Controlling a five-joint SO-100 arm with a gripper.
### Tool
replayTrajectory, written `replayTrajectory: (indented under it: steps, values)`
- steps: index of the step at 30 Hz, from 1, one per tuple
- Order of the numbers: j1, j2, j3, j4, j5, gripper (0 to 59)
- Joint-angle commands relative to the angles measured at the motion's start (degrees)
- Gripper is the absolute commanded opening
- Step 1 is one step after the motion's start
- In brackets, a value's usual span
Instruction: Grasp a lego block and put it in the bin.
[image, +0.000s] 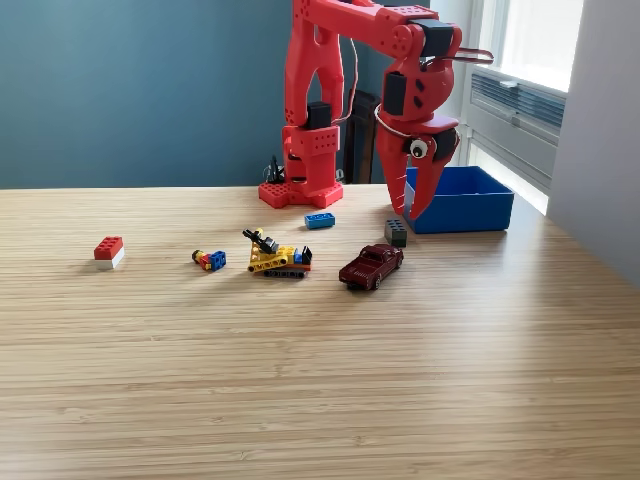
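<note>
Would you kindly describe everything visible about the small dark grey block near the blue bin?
The dark grey block is a small studded toy brick, seemingly plastic, sitting upright on the wooden table. It lies just in front of the blue bin's near corner, beside the dark red toy car, directly beneath the red gripper, whose jaws hang just above it.
</note>
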Motion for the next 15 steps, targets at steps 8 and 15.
replayTrajectory:
  steps: [8,15]
  values:
    - [-2.0,5.8,2.4,-3.3,24.1,22.6]
    - [-5.7,5.8,8.1,-4.7,28.5,29.9]
